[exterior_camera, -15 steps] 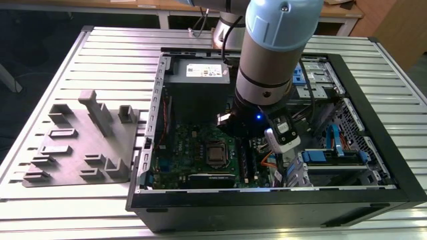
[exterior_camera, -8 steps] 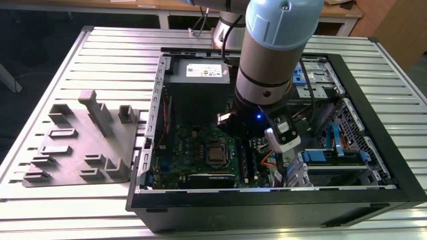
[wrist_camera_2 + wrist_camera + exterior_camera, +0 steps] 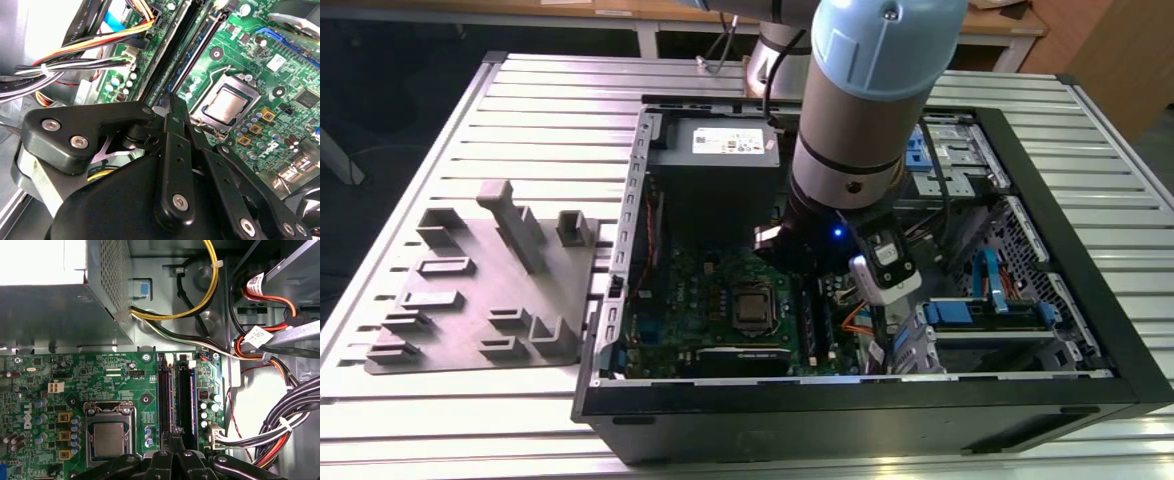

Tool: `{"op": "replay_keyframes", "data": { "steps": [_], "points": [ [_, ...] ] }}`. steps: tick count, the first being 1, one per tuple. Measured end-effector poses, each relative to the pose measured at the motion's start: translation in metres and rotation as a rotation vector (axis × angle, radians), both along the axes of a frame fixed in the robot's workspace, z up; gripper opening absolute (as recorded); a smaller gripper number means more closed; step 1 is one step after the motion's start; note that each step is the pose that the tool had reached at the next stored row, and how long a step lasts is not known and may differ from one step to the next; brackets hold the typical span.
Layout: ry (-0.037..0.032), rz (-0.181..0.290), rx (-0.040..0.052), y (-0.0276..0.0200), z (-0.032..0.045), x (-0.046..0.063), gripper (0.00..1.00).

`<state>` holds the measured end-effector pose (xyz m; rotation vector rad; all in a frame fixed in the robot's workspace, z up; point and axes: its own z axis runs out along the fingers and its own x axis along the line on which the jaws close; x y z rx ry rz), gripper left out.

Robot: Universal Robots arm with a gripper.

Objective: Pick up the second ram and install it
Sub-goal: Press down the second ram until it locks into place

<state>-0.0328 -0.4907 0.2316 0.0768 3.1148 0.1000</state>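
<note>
1. Standing on edge in the memory slot nearest the processor, the second ram (image 3: pixel 165 390) is a long dark strip on the motherboard (image 3: pixel 45 375); it appears to be seated there, with another dark strip just beside it.
2. In both wrist views the gripper (image 3: pixel 172 437) hangs right over one end of that strip, its fingers (image 3: pixel 175 115) pressed together; I cannot tell whether the tips touch the stick.
3. Next to the slots lies the silver processor (image 3: pixel 107 437) in its socket.
4. Bundled cables (image 3: pixel 280 425) run along the slots' other side.
5. The grey power supply (image 3: pixel 714 150) sits beyond the board, inside the open black case (image 3: pixel 854 410).
6. In the exterior view, the arm (image 3: pixel 854 130) reaches down into the case, and a grey tray (image 3: pixel 480 290) lies on the table at the exterior view's left.
</note>
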Motion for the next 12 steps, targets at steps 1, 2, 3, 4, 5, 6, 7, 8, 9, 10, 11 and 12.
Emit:
{"op": "replay_keyframes", "data": {
  "steps": [1, 2, 3, 4, 5, 6, 7, 8, 9, 10, 11, 12],
  "points": [
    [0.0, 0.0, 0.0005, 0.0004, 0.0, 0.0, 0.07],
    [0.0, 0.0, 0.001, 0.0011, -0.0001, 0.0, 0.07],
    [-0.0001, 0.0, 0.0013, 0.0021, -0.0002, 0.0, 0.07],
    [0.0, 0.0, 0.0012, 0.0034, -0.0002, 0.0, 0.07],
    [0.0, 0.0, 0.0013, 0.0049, -0.0003, 0.0, 0.07],
    [0.0, 0.0, 0.0021, 0.0061, -0.0004, 0.0, 0.07],
    [0.0, 0.0, 0.003, 0.0073, -0.0005, 0.0, 0.07],
    [0.0, 0.0, 0.0041, 0.0088, -0.0006, 0.0, 0.07],
    [0.0, 0.0, 0.0051, 0.0104, -0.0008, 0.0, 0.07],
    [0.0, 0.0, 0.006, 0.0118, -0.001, 0.0, 0.07],
    [0.0, 0.0, 0.0071, 0.0131, -0.0011, 0.0, 0.07],
    [0.0, 0.0, 0.0083, 0.0148, -0.0013, 0.0, 0.07]
  ]
}}
